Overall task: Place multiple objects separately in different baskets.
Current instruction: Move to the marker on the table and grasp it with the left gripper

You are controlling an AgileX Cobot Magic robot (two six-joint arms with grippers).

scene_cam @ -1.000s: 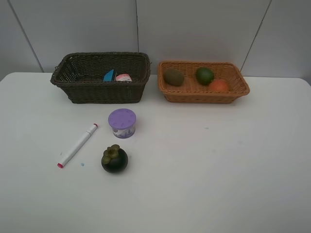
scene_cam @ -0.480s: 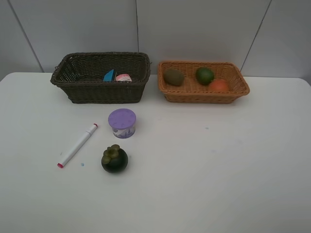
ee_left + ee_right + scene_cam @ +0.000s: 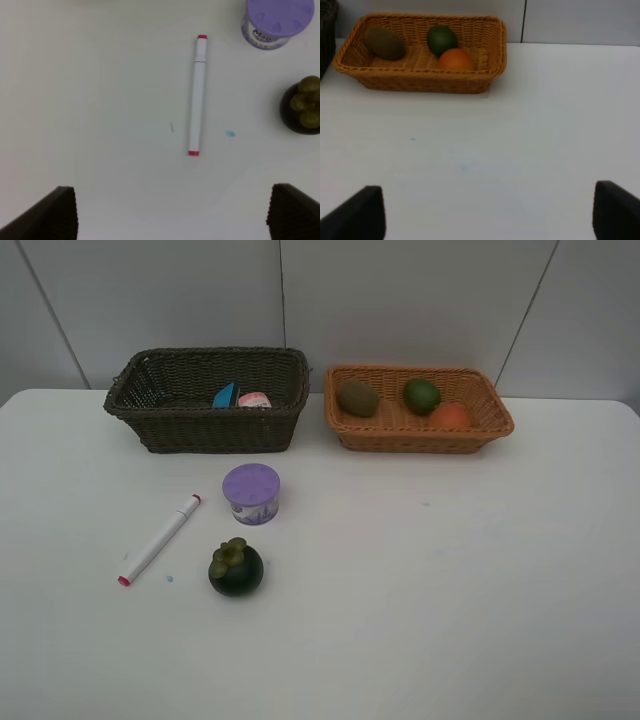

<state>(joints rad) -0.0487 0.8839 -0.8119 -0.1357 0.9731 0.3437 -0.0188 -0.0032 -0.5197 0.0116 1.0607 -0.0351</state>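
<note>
Purple-lidded tub [image 3: 251, 493], white marker [image 3: 160, 539] and dark mangosteen [image 3: 236, 568] lie on the white bench [image 3: 450, 590] just where they lay a second ago. Nothing in the scene has shifted in that time, and neither arm shows in the high view. The dark basket [image 3: 210, 432] holds the blue block [image 3: 225, 396] and the pink bottle [image 3: 254, 400], side by side near its front wall. The light basket [image 3: 420, 437] holds the kiwi [image 3: 357, 398], the lime [image 3: 421, 395] and the orange fruit [image 3: 451, 416]. Five of the eight things look sorted, with fruit in the light basket and the other goods in the dark one. The three that are left sit in front of the dark basket. The left fingers [image 3: 50, 217] stand wide apart with nothing between them, above the bench, with the marker lying straight ahead and the tub and mangosteen off to one side. The right fingers [image 3: 357, 212] are just as wide and empty, facing the light basket from well back. This stillness is probably the gap between one drop and the next pick. By the pattern, the mangosteen belongs with the fruit, and the marker and tub belong in the dark basket. The marker looks the likeliest next pick for the left arm.
</note>
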